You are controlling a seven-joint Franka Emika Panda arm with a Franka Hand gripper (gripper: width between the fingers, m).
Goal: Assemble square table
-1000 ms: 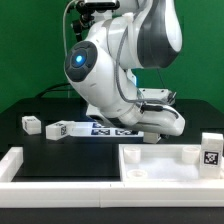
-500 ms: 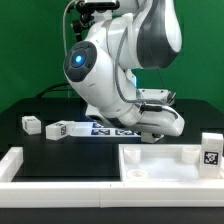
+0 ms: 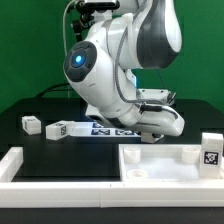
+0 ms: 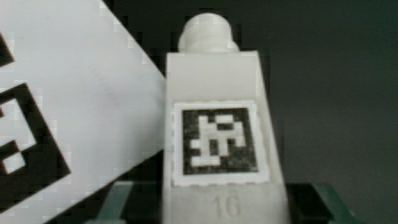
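Leg (image 4: pixel 214 90) clamped in hand (image 4: pixel 217 203), beside marker board (image 4: pixel 80 80); rimmed panel (image 3: pixel 160 153) apart.

Exterior view low across the black tabletop (image 3: pixel 70 143), toward the arm (image 3: pixel 110 70); wrist view tight on one leg (image 4: pixel 214 120).

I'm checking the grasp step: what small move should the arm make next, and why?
Probably lift straight up a little. In the wrist view the pincer seems closed around the table leg, which sits close beside the marker board, so raising it first should clear the board.
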